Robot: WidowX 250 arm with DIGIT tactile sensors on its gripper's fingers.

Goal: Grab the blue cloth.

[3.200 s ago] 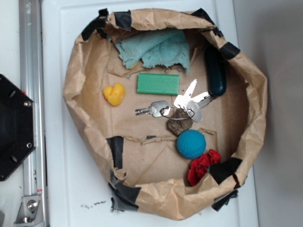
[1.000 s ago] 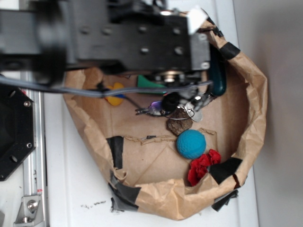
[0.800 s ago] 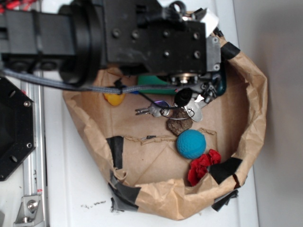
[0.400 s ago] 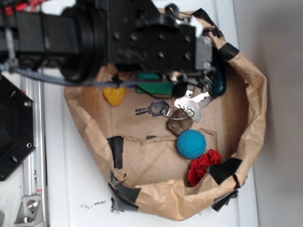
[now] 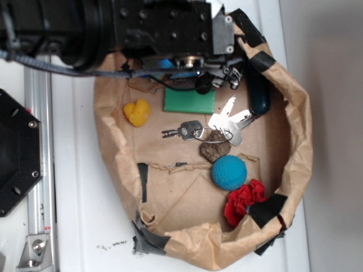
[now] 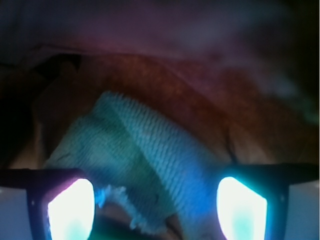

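Note:
The blue cloth [image 6: 150, 160] is a ribbed teal rag with a frayed edge, bunched on the brown paper. In the wrist view it lies right below and between my fingers. My gripper [image 6: 156, 210] is open, with its glowing pads [image 6: 70, 207] wide apart on either side of the cloth, and I cannot tell whether they touch it. In the exterior view the black arm [image 5: 159, 28] covers the top of the paper bag [image 5: 295, 141] and hides nearly all of the cloth.
Inside the bag lie a green block [image 5: 190, 101], a yellow toy [image 5: 137, 113], keys [image 5: 224, 123], a brown stone [image 5: 214, 150], a blue ball [image 5: 229, 172], a red fabric scrap [image 5: 244, 199] and a dark teal object [image 5: 260, 93]. A cable [image 5: 85, 69] trails left.
The arm has moved toward the bag's far end, uncovering the green block and keys. The bag's left wall has shifted inward.

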